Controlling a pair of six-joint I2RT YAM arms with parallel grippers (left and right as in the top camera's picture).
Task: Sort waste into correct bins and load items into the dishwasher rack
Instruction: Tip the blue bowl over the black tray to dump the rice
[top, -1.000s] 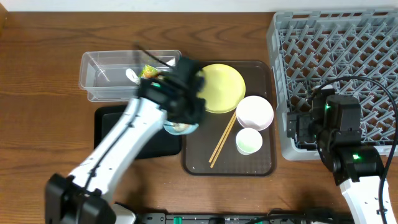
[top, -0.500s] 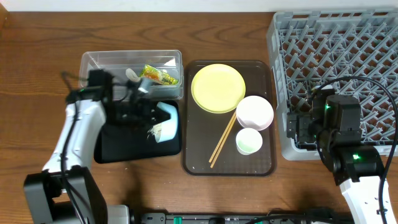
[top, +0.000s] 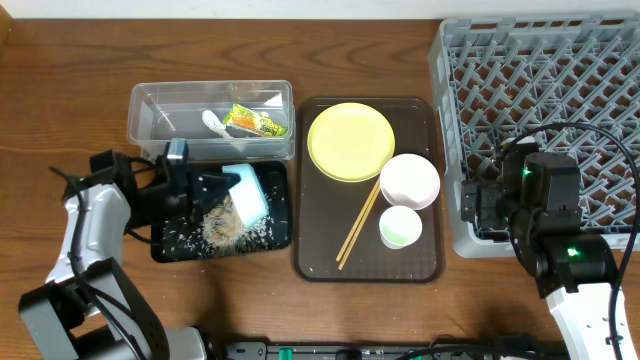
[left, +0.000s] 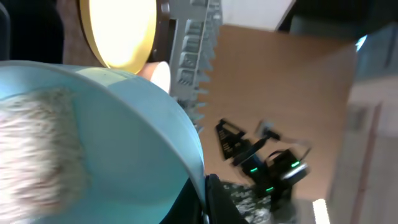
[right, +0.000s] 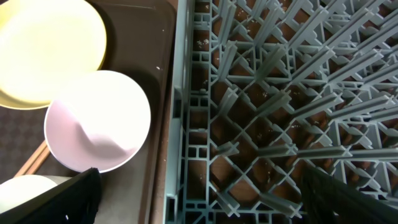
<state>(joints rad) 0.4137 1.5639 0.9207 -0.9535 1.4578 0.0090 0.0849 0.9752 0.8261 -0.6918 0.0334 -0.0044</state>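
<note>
Left gripper (top: 215, 187) is clamped on the rim of the blue bowl (top: 247, 190), holding it tipped sideways so the rice (top: 225, 225) dumps onto the black tray (top: 168, 245) just below it, where a fair pile is scattered already. Right gripper (top: 478, 208) hangs with jaws spread and nothing in them, rack (top: 540, 60) wall right under it and the white bowl (top: 410, 180) off to its left, probably parked there until dishes come over.
</note>
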